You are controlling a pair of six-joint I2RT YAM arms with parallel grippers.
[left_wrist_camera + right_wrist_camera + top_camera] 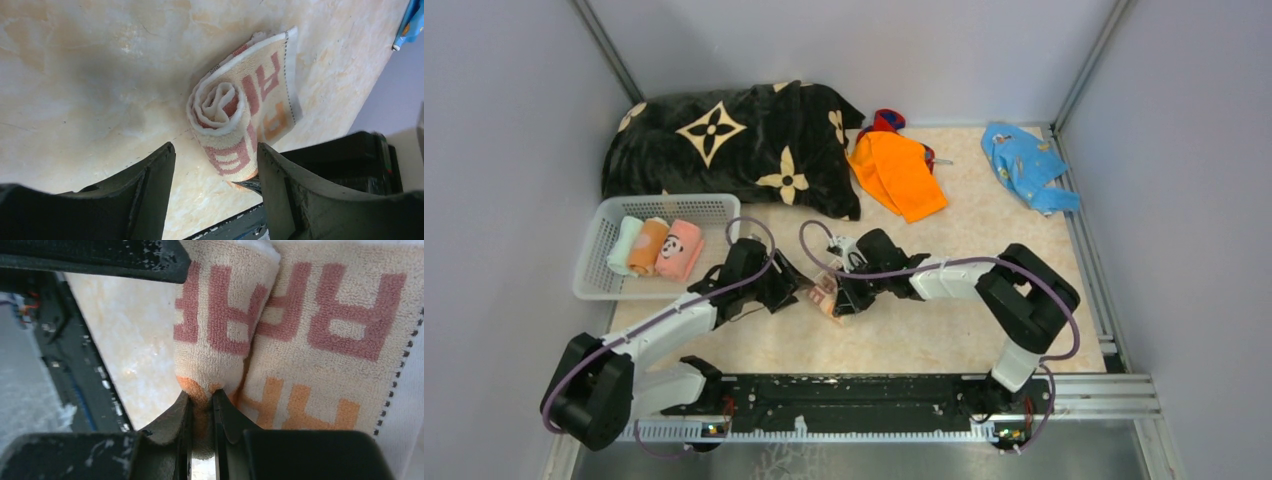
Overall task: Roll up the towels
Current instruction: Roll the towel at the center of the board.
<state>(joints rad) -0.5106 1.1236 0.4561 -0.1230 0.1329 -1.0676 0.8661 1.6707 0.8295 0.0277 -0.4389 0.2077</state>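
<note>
A beige towel with red and orange letters lies on the table, mostly rolled, with a loose flap on its far side. In the top view it sits between both grippers. My left gripper is open, its fingers astride the near end of the roll, the right finger close beside it; it shows in the top view. My right gripper is shut on the roll's lower edge; it shows in the top view. An orange towel and a red-and-teal printed one lie at the back.
A white basket at the left holds pale green, orange and pink panda rolls. A black blanket with beige flowers lies at the back left. A blue cloth lies at the back right.
</note>
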